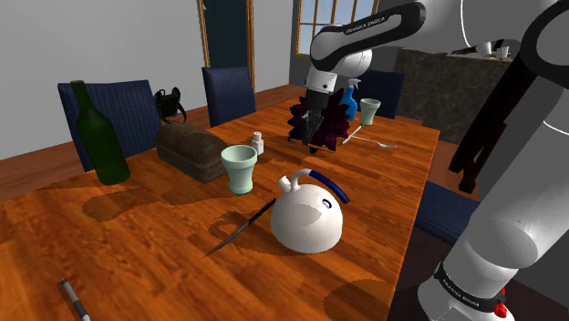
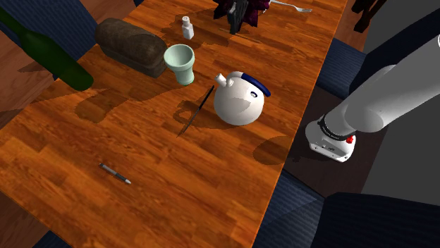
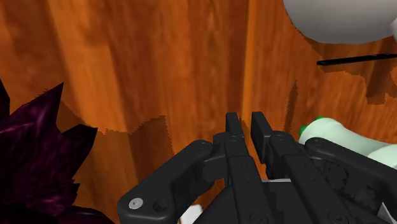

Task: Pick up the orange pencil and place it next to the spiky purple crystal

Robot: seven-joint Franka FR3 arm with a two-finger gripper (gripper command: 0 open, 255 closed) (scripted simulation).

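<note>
My gripper [image 3: 245,124] pinches the pencil [image 3: 248,63], jaws nearly shut. The crystal [image 3: 32,159] sits just beside me. Lowering carelessly could snag its spikes and twist the pencil loose.

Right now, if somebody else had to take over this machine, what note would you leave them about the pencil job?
Gripper: the black two-finger gripper is shut on the thin orange pencil, which sticks out from between its fingers.
Where: it hangs over the wooden table, close beside the spiky dark purple crystal.
Done: the pencil is picked up and is at the crystal.
Left: lower it, open the fingers so the pencil lies on the table next to the crystal, then draw the arm away.
</note>
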